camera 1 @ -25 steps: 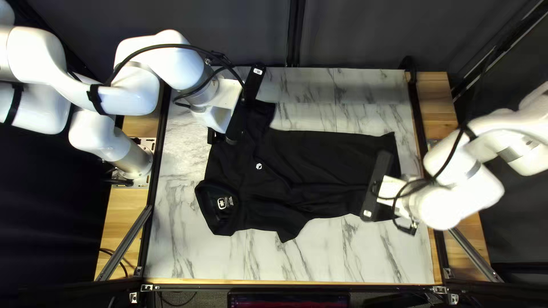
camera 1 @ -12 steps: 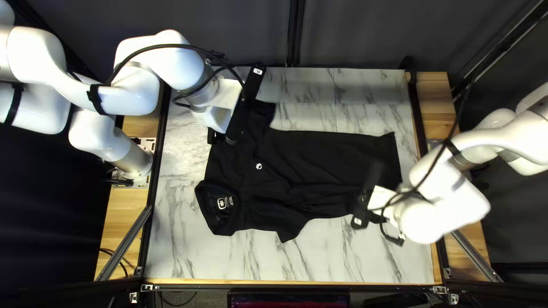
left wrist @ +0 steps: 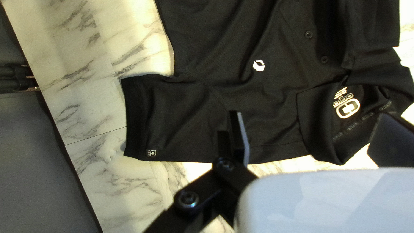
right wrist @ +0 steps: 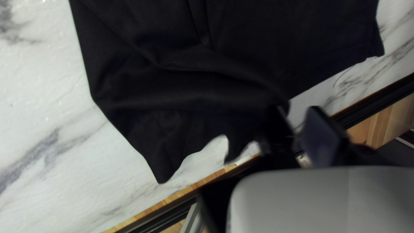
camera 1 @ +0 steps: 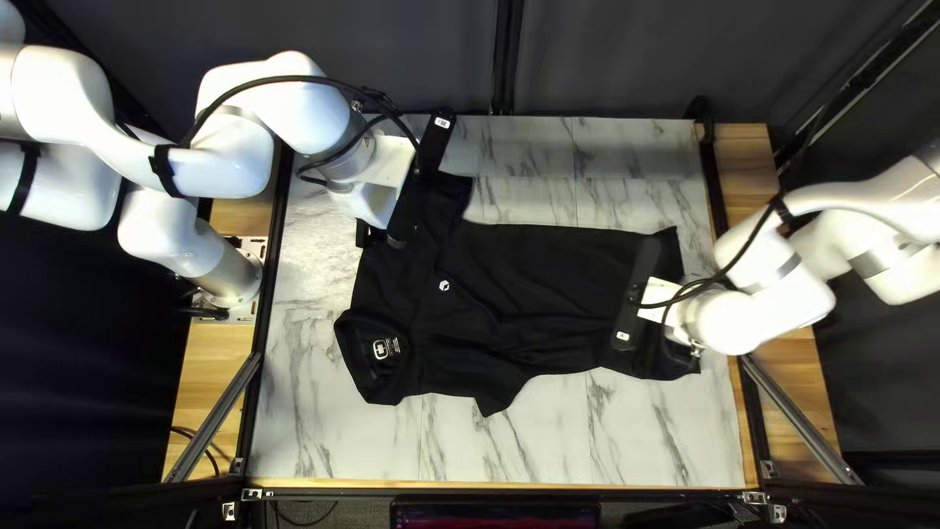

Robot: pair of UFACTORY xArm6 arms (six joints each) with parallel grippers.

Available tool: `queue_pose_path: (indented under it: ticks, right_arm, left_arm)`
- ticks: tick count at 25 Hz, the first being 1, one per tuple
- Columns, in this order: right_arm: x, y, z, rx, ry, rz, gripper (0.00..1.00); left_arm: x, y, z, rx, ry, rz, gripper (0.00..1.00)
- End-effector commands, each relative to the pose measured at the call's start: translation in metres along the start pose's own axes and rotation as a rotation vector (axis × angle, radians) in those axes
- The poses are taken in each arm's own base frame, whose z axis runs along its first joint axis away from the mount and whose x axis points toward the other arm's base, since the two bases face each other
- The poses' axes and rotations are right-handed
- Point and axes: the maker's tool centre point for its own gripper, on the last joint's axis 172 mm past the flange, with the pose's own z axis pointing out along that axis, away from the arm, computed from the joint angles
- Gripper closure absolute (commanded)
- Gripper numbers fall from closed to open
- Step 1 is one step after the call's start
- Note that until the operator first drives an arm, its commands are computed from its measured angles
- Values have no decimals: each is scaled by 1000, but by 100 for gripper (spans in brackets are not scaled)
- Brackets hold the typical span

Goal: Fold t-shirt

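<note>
Fingers [left wrist: 241, 138] apart, left hand [camera 1: 417, 186] hangs above shirt [camera 1: 548, 274].

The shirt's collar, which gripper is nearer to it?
Left. The left gripper is above the far sleeve, beyond the collar; the right gripper is by the hem, at the opposite end.

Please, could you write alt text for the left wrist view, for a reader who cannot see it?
A black polo shirt lies on a marble-patterned table, with one short sleeve spread out and its white chest logo and collar showing. The left gripper is open above the shirt.
</note>
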Motion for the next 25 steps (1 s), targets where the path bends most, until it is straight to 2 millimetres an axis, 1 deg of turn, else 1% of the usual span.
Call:
queue_pose_path:
  ticks: [1, 2, 3, 4, 5, 7, 9, 10, 11, 12, 13, 14, 15, 16, 17, 18, 25]
  right_arm:
    - [-2, 10, -29, 15, 68, -29, 0]
    - [-2, 11, -33, 19, 76, -35, 0]
    - [0, 16, -46, 31, 91, -53, 0]
    - [-1, 19, -52, 35, 98, -62, 0]
    - [-2, 26, -61, 45, 112, -76, 0]
    - [-6, 34, -72, 60, 131, -88, 0]
    - [-12, 41, -92, 79, 162, -98, 0]
    - [-15, 47, -110, 91, 186, -103, 0]
    - [-16, 51, -123, 100, 202, -105, 0]
    - [-17, 54, -133, 107, 212, -105, 0]
    - [-16, 59, -148, 121, 229, -105, 0]
    - [-16, 62, -157, 128, 236, -105, 0]
    - [-15, 67, -171, 141, 249, -105, 0]
    - [-14, 71, -181, 152, 260, -108, 0]
    - [-15, 74, -187, 158, 263, -103, 0]
    - [-18, 82, -196, 161, 256, -80, 0]
    - [-18, 82, -196, 161, 256, -80, 0]
  left_arm:
    - [0, 0, 0, 0, 0, 0, 0]
    - [0, 0, 0, 0, 0, 0, 0]
    - [0, 0, 0, 0, 0, 0, 0]
    - [0, 0, 0, 0, 0, 0, 0]
    - [0, 0, 0, 0, 0, 0, 0]
    - [0, 0, 0, 0, 0, 0, 0]
    - [0, 0, 0, 0, 0, 0, 0]
    - [0, 0, 0, 0, 0, 0, 0]
    - [0, 0, 0, 0, 0, 0, 0]
    - [0, 0, 0, 0, 0, 0, 0]
    - [0, 0, 0, 0, 0, 0, 0]
    - [0, 0, 0, 0, 0, 0, 0]
    - [0, 0, 0, 0, 0, 0, 0]
    - [0, 0, 0, 0, 0, 0, 0]
    - [0, 0, 0, 0, 0, 0, 0]
    - [0, 0, 0, 0, 0, 0, 0]
    - [0, 0, 0, 0, 0, 0, 0]
